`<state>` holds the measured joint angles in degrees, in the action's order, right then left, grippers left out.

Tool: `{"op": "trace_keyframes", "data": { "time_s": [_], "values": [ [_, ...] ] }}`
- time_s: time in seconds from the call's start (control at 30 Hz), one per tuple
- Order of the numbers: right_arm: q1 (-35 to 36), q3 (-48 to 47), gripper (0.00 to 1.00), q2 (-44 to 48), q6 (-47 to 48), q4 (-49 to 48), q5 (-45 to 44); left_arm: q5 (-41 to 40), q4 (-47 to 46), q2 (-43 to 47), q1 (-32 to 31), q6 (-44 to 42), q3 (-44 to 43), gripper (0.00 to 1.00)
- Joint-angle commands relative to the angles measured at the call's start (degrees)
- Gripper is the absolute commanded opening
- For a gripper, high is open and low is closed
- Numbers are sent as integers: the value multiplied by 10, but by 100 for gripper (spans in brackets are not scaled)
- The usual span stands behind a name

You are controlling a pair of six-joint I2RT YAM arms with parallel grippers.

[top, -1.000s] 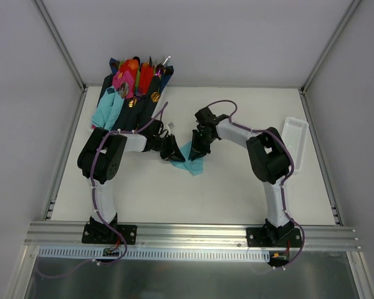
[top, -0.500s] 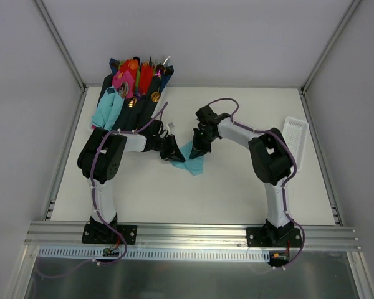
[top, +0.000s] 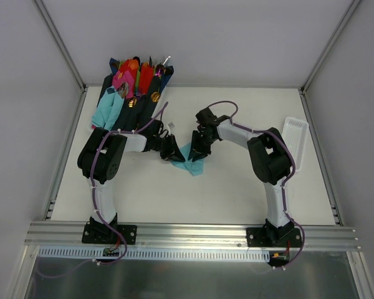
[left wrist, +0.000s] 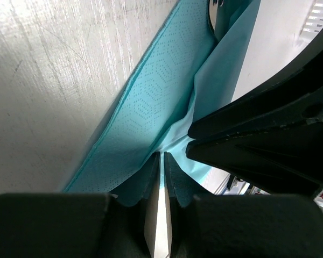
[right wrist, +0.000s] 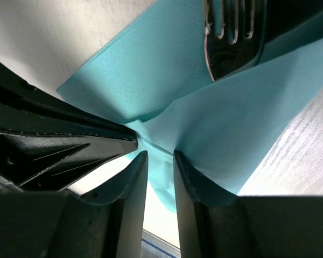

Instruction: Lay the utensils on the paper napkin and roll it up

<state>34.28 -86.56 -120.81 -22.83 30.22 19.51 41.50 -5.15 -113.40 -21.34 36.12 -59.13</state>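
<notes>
Napkin sits mid-table, mostly hidden under both grippers in the top view. Left gripper has its jaws nearly together, pinching a napkin fold, and right gripper has its jaws narrow with teal paper between them. Only the fork head shows, tine tips cut off, handle under a flap; other utensils can't be made out.
</notes>
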Motion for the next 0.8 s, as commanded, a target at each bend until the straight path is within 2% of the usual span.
{"op": "trace_keyframes", "data": {
  "time_s": [0.0,0.13,0.27,0.4,0.5,0.77],
  "values": [
    [-6,-20,30,38,25,38,-17,-29,26,-10,2,-32,6,8],
    [-14,-45,30,79,17,23,6,-27,26,-10,1,-32,6,8],
    [-26,-58,22,89,4,14,34,-24,26,-15,1,-32,3,8],
    [-28,-55,11,61,2,14,53,-22,26,-16,1,-31,1,8],
    [-27,-40,7,40,2,14,58,-23,26,-16,1,-31,1,8],
    [-26,-3,2,1,19,12,34,-23,26,-16,1,-33,2,8]
  ]
}}
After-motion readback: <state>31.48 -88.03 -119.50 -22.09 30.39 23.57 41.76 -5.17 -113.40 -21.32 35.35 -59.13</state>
